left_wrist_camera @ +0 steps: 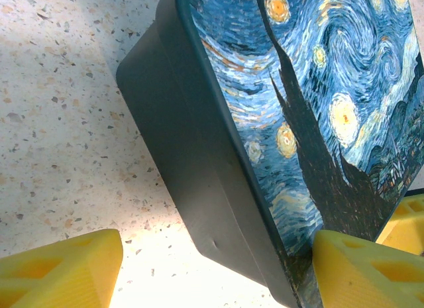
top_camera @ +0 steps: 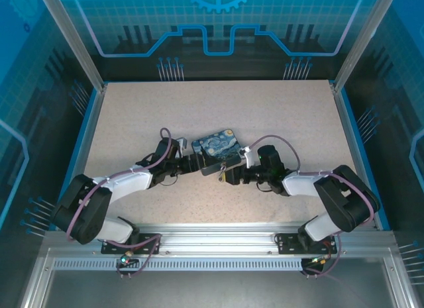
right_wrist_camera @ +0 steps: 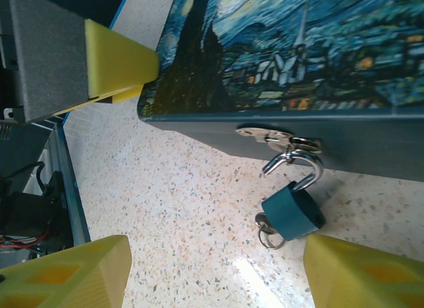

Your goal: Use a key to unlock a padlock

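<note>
Hanging by its shackle from the hasp on the painted tin box, the padlock is dangling against the tin's front wall just above the desk. The key is sitting in the padlock's underside with a small ring beneath it. One shackle leg is looking free of the body, so the lock is probably already giving way.

The right gripper is standing wide, with its yellow pads spread on either side of the padlock and touching nothing. The left gripper is also spread wide, straddling the tin's end. One pad is resting at the lid's edge and the other is sitting apart from the wall.

The padlock is likely light, hard and smooth, and it is swinging freely on the hasp, so a push would probably just rock it. Pinching the flat sides of its body is looking safest. The key is thin and slippery, best gripped across its head. The tin is likely to slide unless braced.
</note>
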`<state>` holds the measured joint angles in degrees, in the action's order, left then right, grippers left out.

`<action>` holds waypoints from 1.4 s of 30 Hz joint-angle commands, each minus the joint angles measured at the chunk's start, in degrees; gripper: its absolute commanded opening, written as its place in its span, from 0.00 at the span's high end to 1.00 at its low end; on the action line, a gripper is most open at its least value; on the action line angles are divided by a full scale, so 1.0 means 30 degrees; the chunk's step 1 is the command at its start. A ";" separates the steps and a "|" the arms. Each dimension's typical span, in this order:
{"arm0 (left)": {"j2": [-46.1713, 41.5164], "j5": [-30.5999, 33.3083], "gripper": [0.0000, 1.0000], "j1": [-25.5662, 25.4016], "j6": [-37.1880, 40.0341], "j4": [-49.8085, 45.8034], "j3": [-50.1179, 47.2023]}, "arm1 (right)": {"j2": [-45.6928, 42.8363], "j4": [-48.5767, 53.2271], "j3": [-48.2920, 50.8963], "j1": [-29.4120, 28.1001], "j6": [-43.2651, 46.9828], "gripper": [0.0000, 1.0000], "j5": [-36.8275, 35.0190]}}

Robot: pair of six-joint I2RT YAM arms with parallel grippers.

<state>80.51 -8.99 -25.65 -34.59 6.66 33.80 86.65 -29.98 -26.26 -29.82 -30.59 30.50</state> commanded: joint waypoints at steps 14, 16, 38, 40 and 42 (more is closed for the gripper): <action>-0.0374 0.0449 0.25 -0.0034 -0.0278 -0.1398 -0.0658 | 0.4163 -0.3081 -0.1798 -0.0012 -0.1345 0.29 0.1258; -0.0436 0.0457 0.25 -0.0063 -0.0299 -0.1408 -0.0661 | 0.4409 -0.3372 -0.1844 -0.0036 -0.1376 0.30 0.1373; -0.0547 0.0431 0.27 -0.0133 -0.0372 -0.1398 -0.0676 | 0.4217 -0.4539 -0.1179 0.0011 -0.1083 0.55 0.1755; -0.0544 0.0456 0.27 -0.0151 -0.0363 -0.1398 -0.0689 | 0.4234 -0.4524 -0.1178 0.0010 -0.1056 0.57 0.1742; -0.0528 0.0449 0.27 -0.0151 -0.0354 -0.1396 -0.0679 | 0.4272 -0.4495 -0.1193 0.0010 -0.1056 0.60 0.1756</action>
<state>79.42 -8.82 -25.76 -35.24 6.26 33.19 100.14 -41.69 -30.48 -29.82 -34.46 34.76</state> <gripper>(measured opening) 0.732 0.412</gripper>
